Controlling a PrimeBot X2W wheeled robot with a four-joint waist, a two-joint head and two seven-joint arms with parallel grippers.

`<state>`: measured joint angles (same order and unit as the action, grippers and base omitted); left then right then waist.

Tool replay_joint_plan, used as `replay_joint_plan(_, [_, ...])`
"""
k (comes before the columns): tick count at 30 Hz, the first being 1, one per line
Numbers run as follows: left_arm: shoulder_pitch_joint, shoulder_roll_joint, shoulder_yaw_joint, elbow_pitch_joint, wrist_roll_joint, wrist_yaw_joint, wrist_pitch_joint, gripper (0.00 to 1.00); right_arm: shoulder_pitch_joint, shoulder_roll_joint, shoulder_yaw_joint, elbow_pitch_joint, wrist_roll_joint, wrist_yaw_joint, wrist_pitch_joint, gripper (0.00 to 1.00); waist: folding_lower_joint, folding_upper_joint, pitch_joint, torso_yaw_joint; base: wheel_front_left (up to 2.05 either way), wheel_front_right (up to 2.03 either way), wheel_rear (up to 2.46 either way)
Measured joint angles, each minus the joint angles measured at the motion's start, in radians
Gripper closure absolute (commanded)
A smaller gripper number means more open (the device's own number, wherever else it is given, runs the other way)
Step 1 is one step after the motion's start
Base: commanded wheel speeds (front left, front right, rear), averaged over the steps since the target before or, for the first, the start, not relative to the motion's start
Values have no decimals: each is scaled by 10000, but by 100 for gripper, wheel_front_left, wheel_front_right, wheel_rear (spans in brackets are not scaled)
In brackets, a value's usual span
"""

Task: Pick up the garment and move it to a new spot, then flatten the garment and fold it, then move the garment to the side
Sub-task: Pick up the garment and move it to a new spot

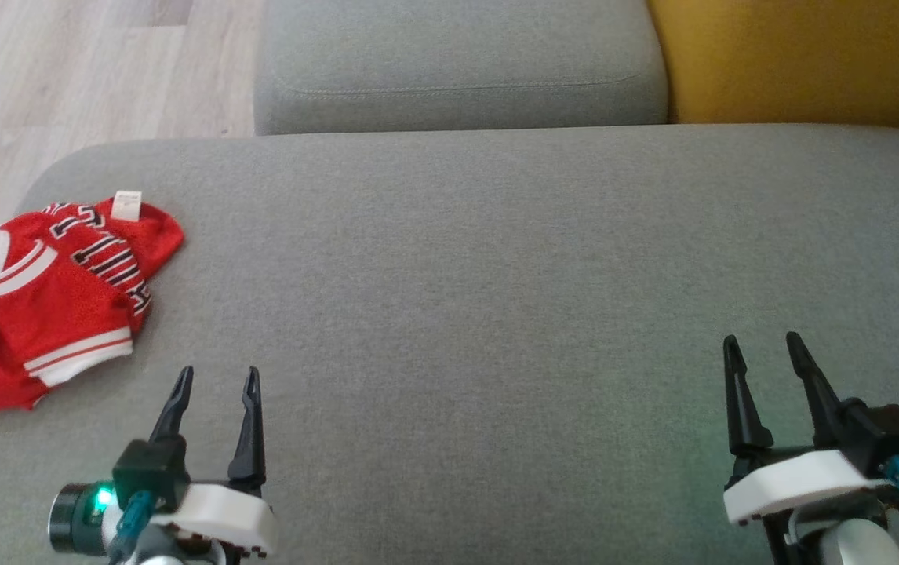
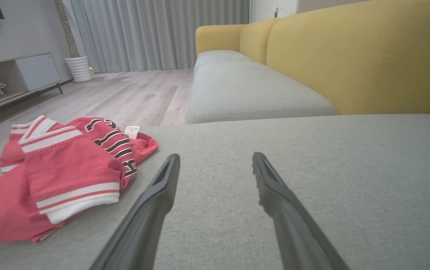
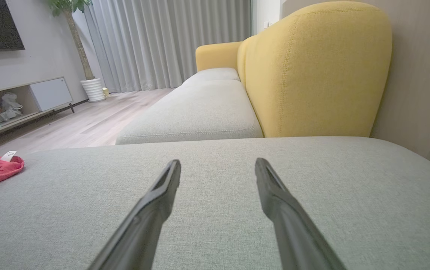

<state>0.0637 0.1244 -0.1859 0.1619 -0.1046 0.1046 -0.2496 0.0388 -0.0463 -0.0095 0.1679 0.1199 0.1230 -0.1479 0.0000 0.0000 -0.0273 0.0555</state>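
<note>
While the garment (image 1: 49, 306) lies untouched, the left tool (image 1: 218, 370) and right tool (image 1: 762, 337) stand spread, empty.

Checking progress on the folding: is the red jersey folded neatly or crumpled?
Crumpled. The red mesh jersey with white trim lies bunched at the left edge of the grey fabric cushion, layers overlapping unevenly.

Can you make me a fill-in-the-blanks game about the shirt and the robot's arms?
1. The jersey is mostly ____ with white stripes.
2. It lies on the robot's ____ side of the cushion.
3. The left end effector and right end effector are both ____, holding nothing.
4. The backrest is ____.
Missing words: red; left; open; yellow.
</note>
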Motion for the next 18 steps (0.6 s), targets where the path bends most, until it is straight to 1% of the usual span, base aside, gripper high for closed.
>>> replay_joint_plan(7, [-9, -88, 100, 10, 65, -2, 0, 0, 176, 10, -33, -301, -151, 0, 100, 0, 0, 0, 71, 464, 0, 0, 0])
replay_joint_plan(9, [-44, -109, 134, 0, 65, -38, 0, 0, 174, 10, -6, -502, -207, 0, 169, 0, 0, 0, 102, 721, 0, 0, 0])
replay_joint_plan(10, [-83, -136, 215, -23, 65, -79, 0, 0, 174, 10, 65, -673, -247, 0, 261, 0, 0, 0, 131, 1023, 0, 0, 0])
replay_joint_plan(18, [-139, -224, 614, -205, 69, -84, 0, 0, 182, 13, 418, -1137, -245, 0, 447, 0, 0, 0, 199, 2500, 0, 0, 0])
